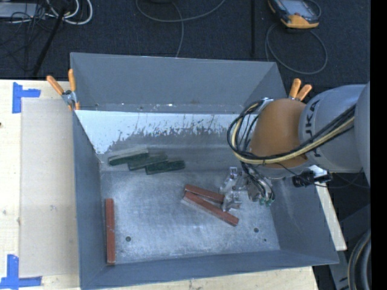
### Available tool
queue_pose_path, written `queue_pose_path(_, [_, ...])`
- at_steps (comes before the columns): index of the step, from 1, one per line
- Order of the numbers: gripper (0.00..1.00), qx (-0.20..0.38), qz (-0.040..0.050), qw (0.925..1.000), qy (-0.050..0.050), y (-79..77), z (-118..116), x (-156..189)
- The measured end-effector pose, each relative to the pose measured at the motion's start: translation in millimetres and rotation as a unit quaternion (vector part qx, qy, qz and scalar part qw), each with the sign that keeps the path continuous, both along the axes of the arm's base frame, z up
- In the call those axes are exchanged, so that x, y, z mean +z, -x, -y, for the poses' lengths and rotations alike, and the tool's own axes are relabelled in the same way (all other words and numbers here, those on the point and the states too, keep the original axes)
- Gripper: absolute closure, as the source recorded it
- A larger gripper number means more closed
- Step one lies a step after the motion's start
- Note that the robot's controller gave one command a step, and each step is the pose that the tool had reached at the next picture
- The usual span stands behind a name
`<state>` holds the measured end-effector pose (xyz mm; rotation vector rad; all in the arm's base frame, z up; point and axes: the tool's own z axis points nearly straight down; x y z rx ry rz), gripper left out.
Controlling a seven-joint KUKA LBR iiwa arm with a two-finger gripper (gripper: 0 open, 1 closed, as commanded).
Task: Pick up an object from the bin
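Hand [232,197] sits low in the right part of the grey bin [175,89], at the right end of two red-brown bars [202,199] lying together mid-floor. Open or closed: cannot tell. Dark green bars [147,162] near back wall; lone red-brown bar [109,231] far left.

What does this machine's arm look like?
The arm is a thick, rounded, pale grey tube with dark lettering. A smooth orange-brown domed cover sits at its wrist, looped by black and yellow cables. At its end is a small silvery metal gripper.
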<state>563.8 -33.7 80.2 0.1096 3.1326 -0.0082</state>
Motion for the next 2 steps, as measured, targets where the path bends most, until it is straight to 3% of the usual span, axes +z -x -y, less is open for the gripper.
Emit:
queue_pose_path(1, [1.0,0.0,0.0,1.0,0.0,0.0,-0.1,0.0])
queue_pose_path(2, [1.0,0.009,-0.0012,1.0,-0.002,-4.2,2.2,144.5])
